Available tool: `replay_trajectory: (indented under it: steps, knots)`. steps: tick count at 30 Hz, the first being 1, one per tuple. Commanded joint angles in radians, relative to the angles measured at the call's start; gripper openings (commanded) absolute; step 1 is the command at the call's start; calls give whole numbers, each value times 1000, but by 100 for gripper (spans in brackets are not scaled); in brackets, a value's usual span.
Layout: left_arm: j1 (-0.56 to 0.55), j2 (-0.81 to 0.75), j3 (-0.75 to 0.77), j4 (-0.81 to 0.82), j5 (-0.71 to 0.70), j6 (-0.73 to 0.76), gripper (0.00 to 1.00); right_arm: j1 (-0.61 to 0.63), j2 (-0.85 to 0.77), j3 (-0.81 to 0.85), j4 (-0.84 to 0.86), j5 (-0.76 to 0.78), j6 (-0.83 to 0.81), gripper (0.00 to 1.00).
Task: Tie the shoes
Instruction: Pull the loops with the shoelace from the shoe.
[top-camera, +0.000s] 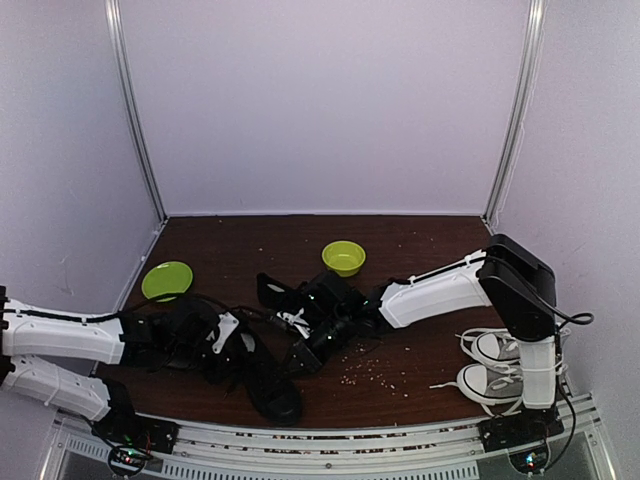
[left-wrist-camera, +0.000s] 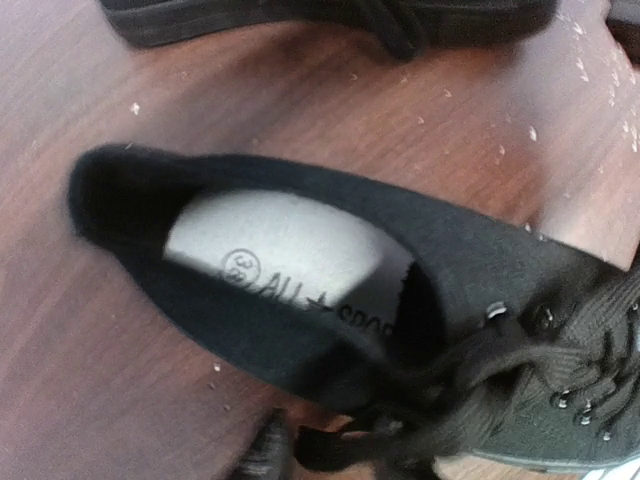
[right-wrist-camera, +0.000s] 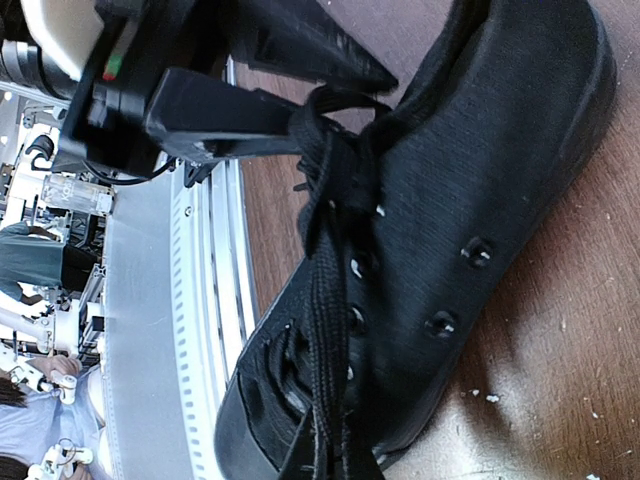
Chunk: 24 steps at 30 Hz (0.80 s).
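One black shoe (top-camera: 272, 388) lies near the front edge, toe toward the rail. Its grey insole (left-wrist-camera: 280, 250) and tangled black laces (left-wrist-camera: 520, 360) fill the left wrist view. The second black shoe (top-camera: 277, 293) lies behind it; its sole shows along the top of the left wrist view (left-wrist-camera: 300, 15). My left gripper (top-camera: 235, 340) is at the shoe's collar, jaws part open around a lace end (left-wrist-camera: 335, 448), with both fingers (left-wrist-camera: 265, 455) showing. My right gripper (right-wrist-camera: 350, 472) is shut on a black lace (right-wrist-camera: 325, 300) pulled taut over the eyelets.
A green bowl (top-camera: 343, 257) and a green plate (top-camera: 167, 280) sit at the back. Grey-and-white sneakers (top-camera: 495, 365) stand by the right arm's base. Crumbs (top-camera: 370, 370) dot the wooden table (top-camera: 420, 250). A metal rail (top-camera: 330, 430) runs along the front edge.
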Motion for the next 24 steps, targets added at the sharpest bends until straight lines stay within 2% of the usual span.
replay_trajectory:
  steps: [1, 4, 15, 24]
  knots:
    - [6, 52, 46, 38, -62, 12, 16, 1, -6, 20, -3, 0, -7, 0]
    - [6, 42, 66, 16, -52, 23, 0, 1, -13, 11, -12, 7, -12, 0]
    - [7, -91, 42, -31, -129, -13, 0, 8, -23, 8, -40, 15, -28, 0]
    - [34, 53, 58, 6, -148, -18, 0, 16, -18, 5, -71, 30, -43, 0]
